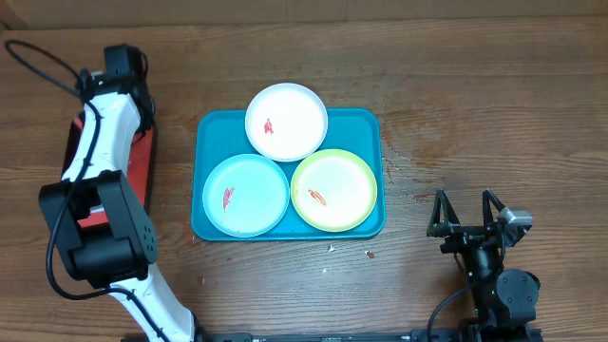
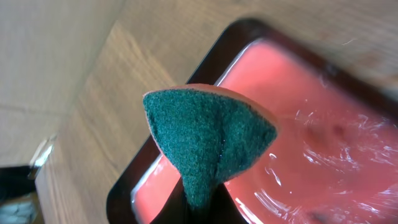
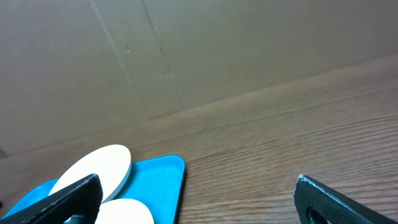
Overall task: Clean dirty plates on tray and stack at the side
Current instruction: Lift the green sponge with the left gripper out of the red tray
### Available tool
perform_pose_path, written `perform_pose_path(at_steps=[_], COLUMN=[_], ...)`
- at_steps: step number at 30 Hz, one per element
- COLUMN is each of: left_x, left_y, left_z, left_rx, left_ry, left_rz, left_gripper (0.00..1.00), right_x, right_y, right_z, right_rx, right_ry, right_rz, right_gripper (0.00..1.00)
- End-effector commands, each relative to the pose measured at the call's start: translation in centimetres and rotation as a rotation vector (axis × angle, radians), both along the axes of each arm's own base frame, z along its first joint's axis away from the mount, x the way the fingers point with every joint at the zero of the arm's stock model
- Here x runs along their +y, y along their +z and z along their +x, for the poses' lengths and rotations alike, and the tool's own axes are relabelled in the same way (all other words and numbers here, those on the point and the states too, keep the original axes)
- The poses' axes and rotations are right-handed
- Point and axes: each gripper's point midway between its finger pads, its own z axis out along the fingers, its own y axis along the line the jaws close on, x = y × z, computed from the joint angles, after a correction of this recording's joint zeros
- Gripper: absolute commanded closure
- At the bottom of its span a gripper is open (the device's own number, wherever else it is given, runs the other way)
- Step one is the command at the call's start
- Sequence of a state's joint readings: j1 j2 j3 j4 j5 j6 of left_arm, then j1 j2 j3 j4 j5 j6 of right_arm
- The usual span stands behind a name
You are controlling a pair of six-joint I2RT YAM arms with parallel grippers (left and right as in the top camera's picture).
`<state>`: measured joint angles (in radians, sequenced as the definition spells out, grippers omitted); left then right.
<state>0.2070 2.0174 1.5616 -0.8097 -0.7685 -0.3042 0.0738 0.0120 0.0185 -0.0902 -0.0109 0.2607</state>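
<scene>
Left jaws clench a green scouring sponge over the dark-rimmed red tray; three smeared round plastic plates, on the teal rectangular plastic tray, lie at their 3 o'clock. Right jaws stand released.

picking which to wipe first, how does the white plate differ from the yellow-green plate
The white plate sits at the tray's far edge, poking over the rim; the yellow-green plate lies inside, at the near right corner. The white plate's smear is small and red, the yellow-green plate's longer and orange-red. Both are round, shallow and smeared.
</scene>
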Motion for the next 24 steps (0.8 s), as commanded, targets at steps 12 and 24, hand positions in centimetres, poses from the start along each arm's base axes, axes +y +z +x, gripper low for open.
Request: perform_pose_path(at_steps=[12, 24], left_x=[3.9, 2.0], left_y=[7.8, 0.0], left_z=[-2.3, -3.3], left_rx=[-0.145, -0.207], left_ry=[0.193, 0.267], left_rz=[0.303, 0.056], left_gripper=[0.96, 0.96], right_x=[0.0, 0.0], right_y=[-0.1, -0.1], right_z=[0.0, 0.0], right_rx=[-0.005, -0.005], right_ry=[-0.004, -0.004], right_rz=[-0.003, -0.003], right_gripper=[0.00, 0.00])
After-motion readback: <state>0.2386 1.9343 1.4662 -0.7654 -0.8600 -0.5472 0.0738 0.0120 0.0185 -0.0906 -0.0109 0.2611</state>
